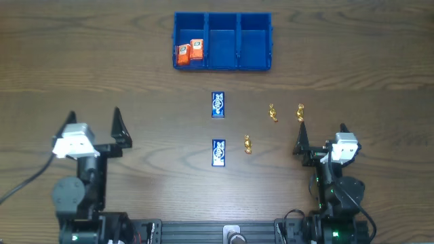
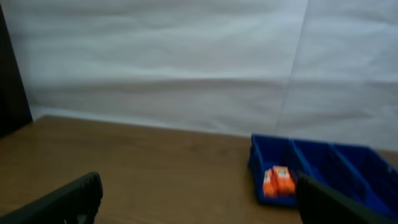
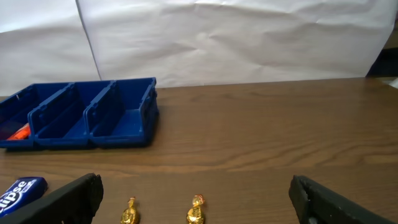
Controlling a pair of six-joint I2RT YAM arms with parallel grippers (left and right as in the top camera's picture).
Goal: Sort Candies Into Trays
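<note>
At the left, the left jaws stand wide apart with nothing between them, high over the tabletop (image 1: 366, 68) in front of the left arm (image 1: 80, 183). Ahead of them, off toward the right arm's side, sits the blue tray (image 1: 222, 15). It has three compartments in a row and is well apart from both sets of jaws. The compartment on the left jaws' side holds two orange packets (image 1: 190, 53), which touch each other. Each bears a small pale label, and we cannot make out its print.

Between the two sets of jaws lie two blue packets (image 1: 218, 104), both lengthwise toward the tray. This one is farther ahead, and the other blue packet (image 1: 218, 152) is about level with the jaws. Each carries white lettering along its blue wrapper, too small for us to make out from above. In the right wrist view, that lettering is cut off at the edge.

Three gold-wrapped candies (image 1: 247, 144) come next. This one lies near the closer blue packet, on its right-jaws side. A second gold candy (image 1: 273, 112) lies ahead of the right jaws and toward the left jaws' side. The third gold candy (image 1: 300, 112) lies just ahead of the right jaws' inner finger.

The right jaws are spread wide and grip nothing, well above the tabletop at the right arm (image 1: 332, 183).
</note>
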